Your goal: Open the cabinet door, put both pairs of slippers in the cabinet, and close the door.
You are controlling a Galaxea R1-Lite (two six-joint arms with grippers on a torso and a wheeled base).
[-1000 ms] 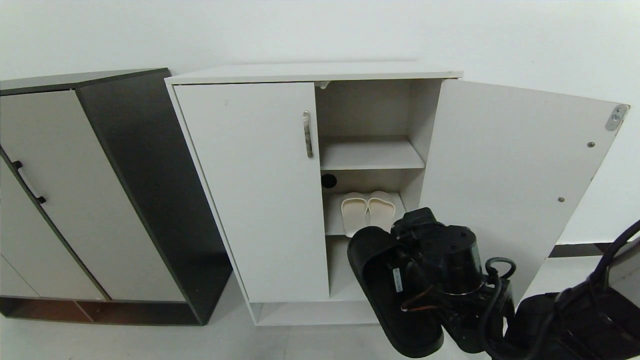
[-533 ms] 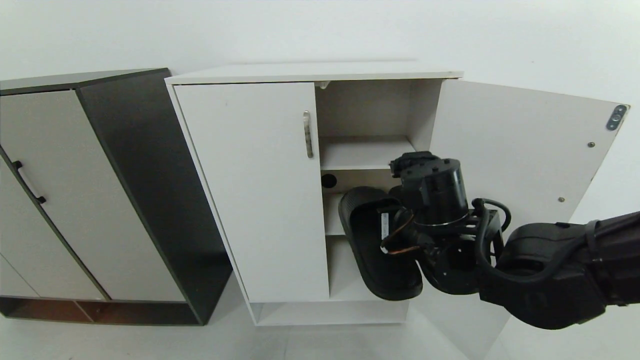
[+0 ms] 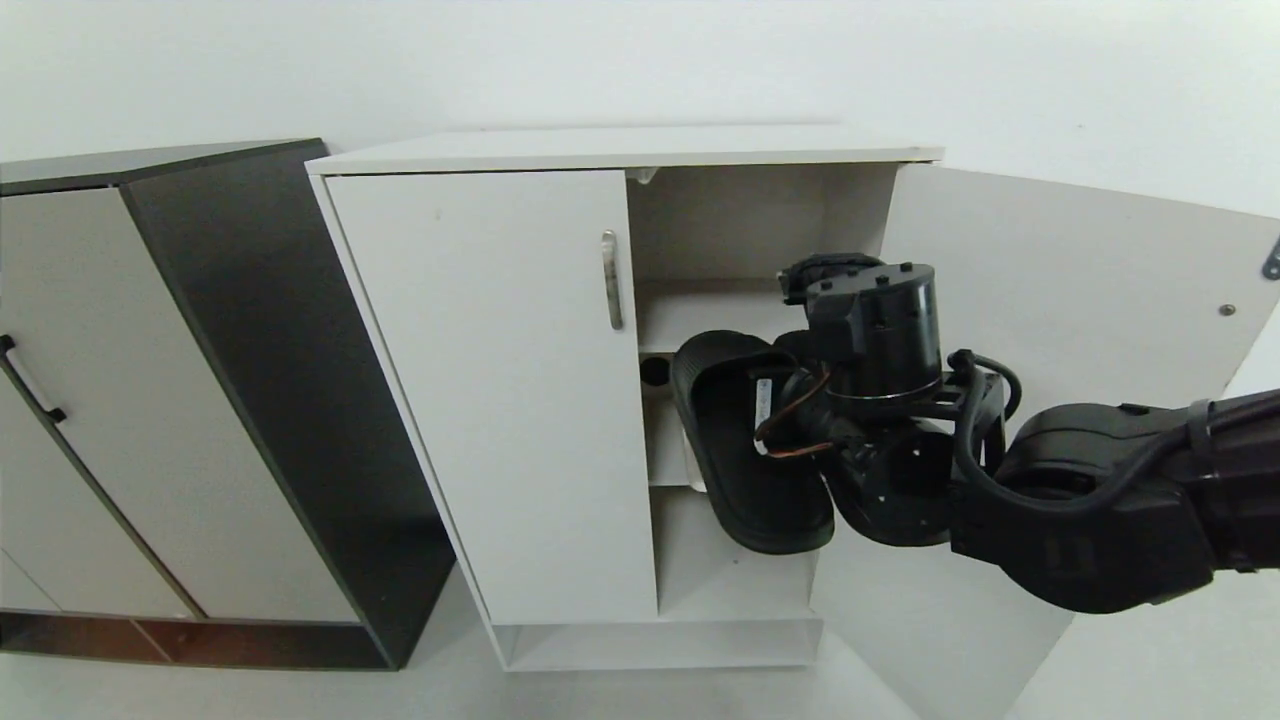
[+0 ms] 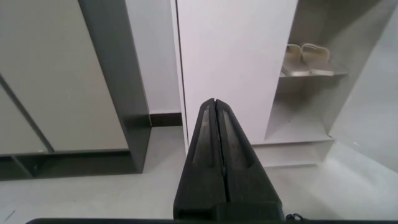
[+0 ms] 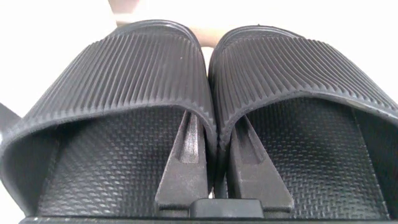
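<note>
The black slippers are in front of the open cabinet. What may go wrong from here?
The right hand grips the black slippers only by their inner walls pinched together, so one may slip out. The white slippers take much of the middle shelf; the black pair may push them. The pair hangs tilted near the closed left door and may catch its edge.

Black ribbed rubber slippers point(image 3: 745, 450) hang tilted before the white cabinet's point(image 3: 480, 380) open right half; a cream pair point(image 4: 308, 57) lies on its lower shelf point(image 4: 311, 73).
</note>
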